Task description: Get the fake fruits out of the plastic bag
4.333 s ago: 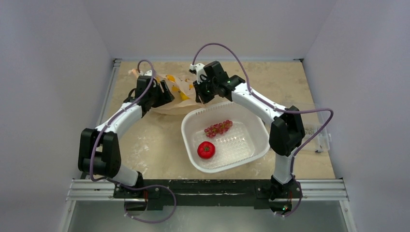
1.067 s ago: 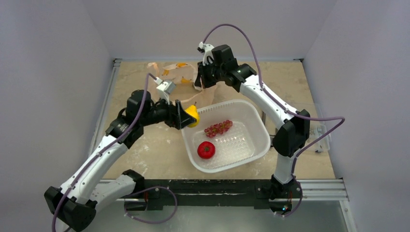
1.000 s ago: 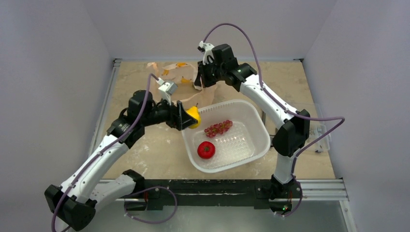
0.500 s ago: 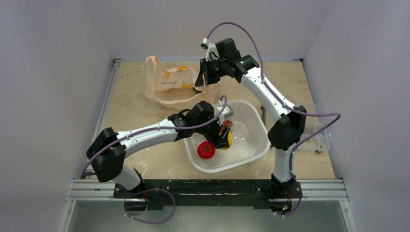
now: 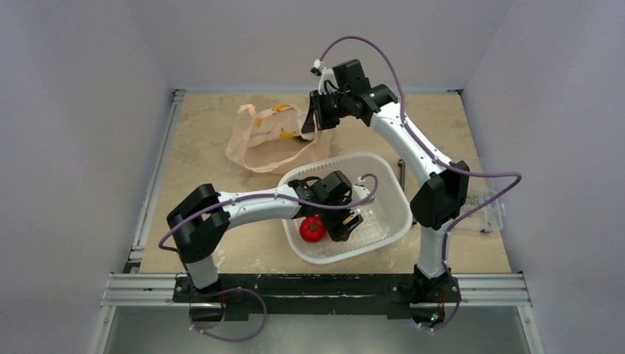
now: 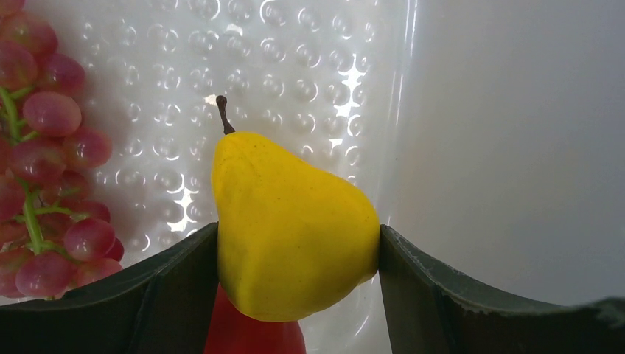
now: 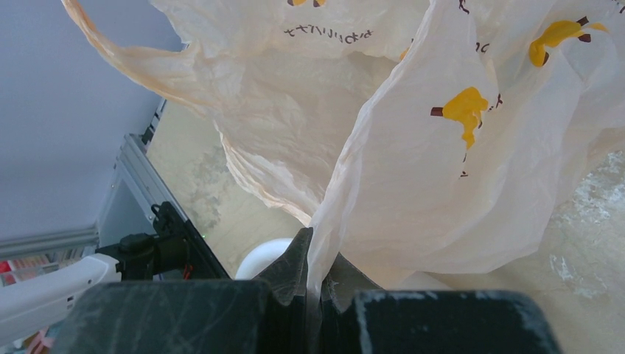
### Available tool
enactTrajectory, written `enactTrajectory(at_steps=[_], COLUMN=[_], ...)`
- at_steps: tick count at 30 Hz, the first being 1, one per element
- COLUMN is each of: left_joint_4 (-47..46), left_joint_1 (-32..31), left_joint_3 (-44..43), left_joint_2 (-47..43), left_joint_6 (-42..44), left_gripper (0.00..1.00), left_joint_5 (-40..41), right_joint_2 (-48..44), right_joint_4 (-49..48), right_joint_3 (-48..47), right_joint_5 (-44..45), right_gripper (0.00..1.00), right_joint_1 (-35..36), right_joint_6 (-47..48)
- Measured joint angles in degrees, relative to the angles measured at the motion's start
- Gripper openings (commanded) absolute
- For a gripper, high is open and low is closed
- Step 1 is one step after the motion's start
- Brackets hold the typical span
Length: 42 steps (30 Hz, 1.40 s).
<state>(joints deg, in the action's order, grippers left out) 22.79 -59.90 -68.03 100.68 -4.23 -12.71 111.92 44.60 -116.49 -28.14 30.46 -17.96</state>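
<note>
My left gripper (image 5: 348, 222) is inside the white perforated basin (image 5: 390, 184), shut on a yellow pear-shaped fruit (image 6: 291, 221) with a brown stem, held just above the basin floor. The reddish grapes (image 6: 44, 177) lie to its left and the red tomato-like ball (image 5: 312, 229) sits beside it, also showing under the pear in the left wrist view (image 6: 254, 335). My right gripper (image 5: 315, 125) is at the back, shut on the edge of the peach-beige plastic bag (image 5: 269, 139), holding it lifted; the bag fills the right wrist view (image 7: 442, 147). No dark purple fruit shows.
The basin stands right of centre on the beige tabletop (image 5: 221, 221). A clear plastic box (image 5: 486, 210) sits at the table's right edge. The table's metal rail (image 5: 332, 289) runs along the near edge.
My left arm carried the yellow fruit over the basin's left rim into the basin and lowered it near the tomato. My right gripper raised the bag's edge; the bag now hangs open.
</note>
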Motion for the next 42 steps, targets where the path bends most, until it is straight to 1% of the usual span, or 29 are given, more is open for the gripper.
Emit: enactTrajectory(at_steps=[2,7,9,10,16,18,23,26,28,30,33,36,39,42], left_joint_4=[1.6,3.8,4.4,4.6,5.2,5.2,4.3,3.5,4.1,4.6,4.6,4.0,2.4,2.5], left_joint_1=[0.0,0.0,0.0,0.0,0.0,0.0,0.0,0.4,1.6,4.5,11.4,17.5,20.3,22.2], left_joint_3=[-0.2,-0.7,-1.2,-1.3,-1.3,-1.0,0.6,5.2,8.1,9.7,11.0,11.5,11.5,9.7], left_joint_2=[0.3,0.6,0.7,0.7,-0.1,-1.4,-7.1,-14.8,-21.6,-28.2,-36.5,-43.3,-46.9,-46.0], left_joint_6=[0.7,1.5,1.9,1.9,2.2,2.4,2.6,2.6,2.5,1.8,-0.8,-3.7,-5.9,-8.3], left_gripper=[0.44,0.52,0.72,0.76,0.80,0.87,0.87,0.86,0.86,0.86,0.86,0.86,0.87,0.87], left_joint_5=[0.0,-0.4,-0.5,-0.5,-0.5,-0.4,0.4,1.6,1.4,-0.2,-3.1,-3.5,-0.4,5.5], right_joint_2=[-0.1,-0.2,-0.2,-0.2,-0.2,-0.2,-0.2,-0.2,-0.2,-0.4,-1.1,-1.9,-1.7,-1.6], right_joint_4=[0.0,0.0,0.0,-0.1,-0.1,-0.1,-0.1,-0.1,-0.1,-0.9,-2.3,-4.0,-5.4,-7.5], right_joint_3=[0.2,0.6,0.6,0.7,0.7,0.7,0.7,0.7,0.8,1.5,3.7,6.2,6.7,6.7], right_joint_5=[0.0,-0.1,-0.2,-0.2,-0.2,-0.2,-0.2,-0.2,-0.2,-0.5,-1.5,-2.3,-4.1,-6.7], right_gripper=[0.00,0.00,0.00,0.00,0.00,0.00,0.00,0.00,0.00,0.00,0.00,0.00,0.00,0.00], right_joint_1=[0.0,0.0,0.0,0.0,0.0,0.0,0.0,0.0,0.0,0.0,0.0,0.0,0.0,0.1], right_joint_6=[0.0,0.0,0.0,0.0,0.2,0.2,0.2,0.3,0.5,0.5,0.8,1.2,1.0,0.6])
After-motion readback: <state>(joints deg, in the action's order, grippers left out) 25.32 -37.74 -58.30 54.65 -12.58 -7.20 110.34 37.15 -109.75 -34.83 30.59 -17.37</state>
